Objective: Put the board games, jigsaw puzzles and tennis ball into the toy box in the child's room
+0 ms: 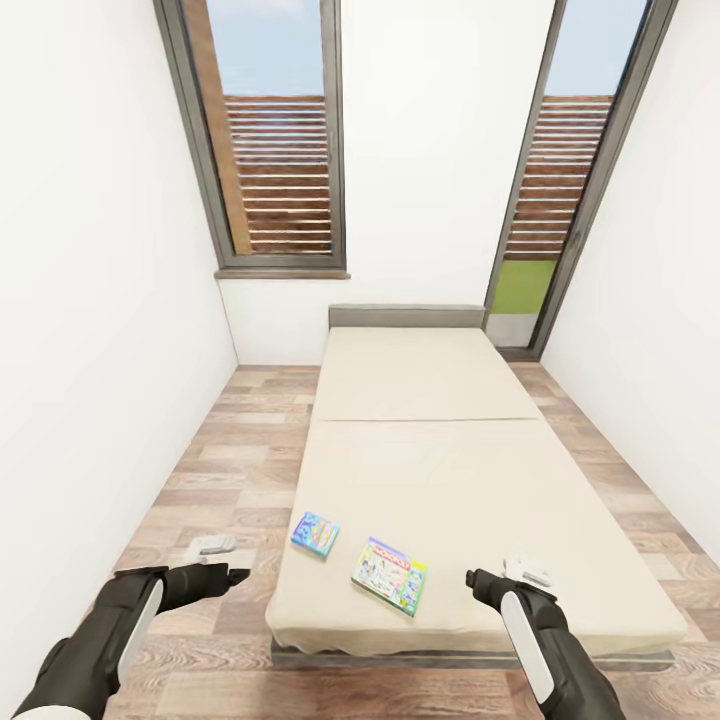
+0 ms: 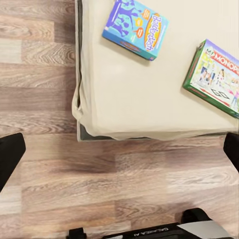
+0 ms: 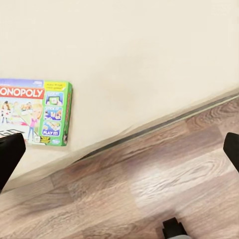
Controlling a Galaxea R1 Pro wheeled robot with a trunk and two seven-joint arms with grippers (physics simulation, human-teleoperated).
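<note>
mattress (image 1: 440,470), smooth beige, bears two flat glossy boxes (image 1: 315,534) (image 1: 390,575); both claws (image 1: 215,546) (image 1: 527,572) seemingly spread, empty.

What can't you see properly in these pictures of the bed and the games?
- Green-edged board game: cut off by the right wrist picture's edge; also cropped in the left wrist view.
- Blue board game: its print is too small to read in the head view.
- Bed: the floor beneath it is hidden by the mattress.
- Windows: tops cut off in the head view.

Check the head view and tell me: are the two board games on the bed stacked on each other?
No: the blue board game and the green-edged board game lie apart, side by side, on the bed.
</note>
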